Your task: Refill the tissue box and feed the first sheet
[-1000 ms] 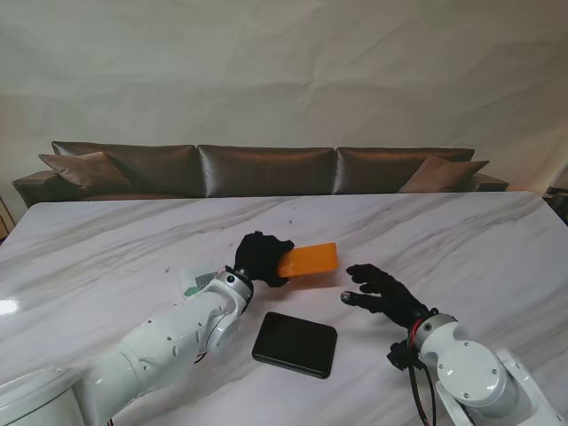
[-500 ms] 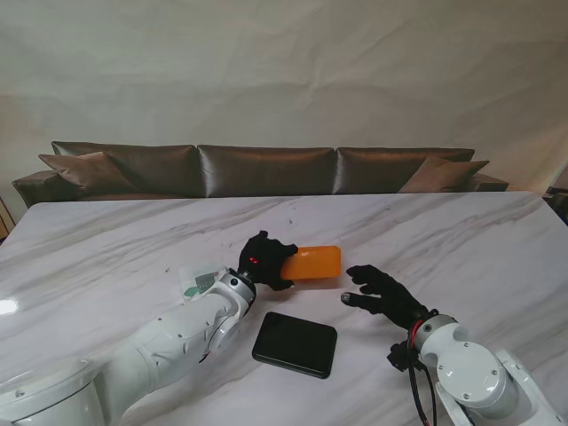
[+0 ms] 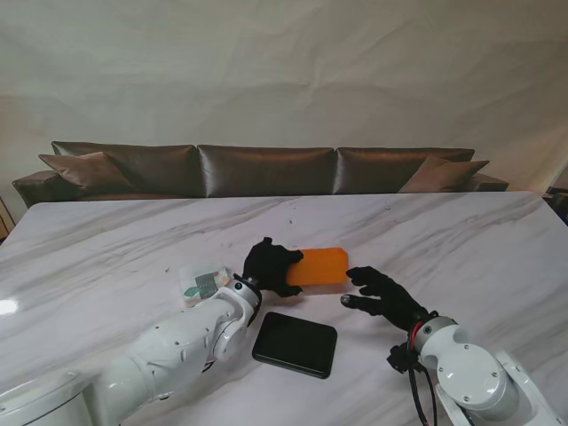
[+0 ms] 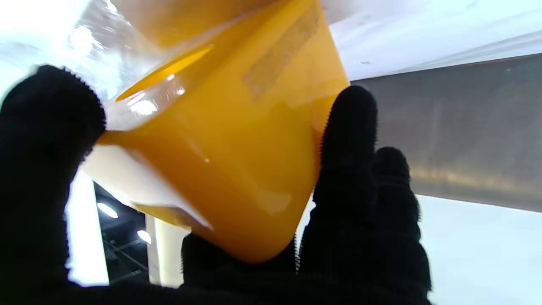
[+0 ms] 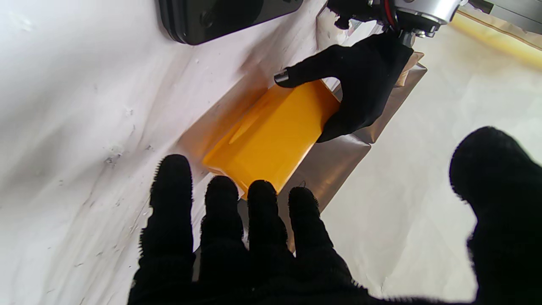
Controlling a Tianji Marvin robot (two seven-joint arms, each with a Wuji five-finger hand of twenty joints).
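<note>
White marble surface (image 3: 461, 231) lies wide and bare around the glossy orange plastic tissue box (image 3: 317, 265), held just above it, mid-surface. Left robot hand (image 3: 271, 266) clamps one end; right robot hand (image 3: 382, 293) waits empty, fingers spread, beside the free end. Rigid, light, probably slippery: grip across the short sides.

Box: glossy orange rounded plastic tissue box (image 3: 317, 266), one end gripped, tilted
Lid: flat black rounded-rectangle lid (image 3: 295, 343), lying nearer to me
Refill: clear-wrapped tissue pack (image 3: 203, 284), left of box
</note>
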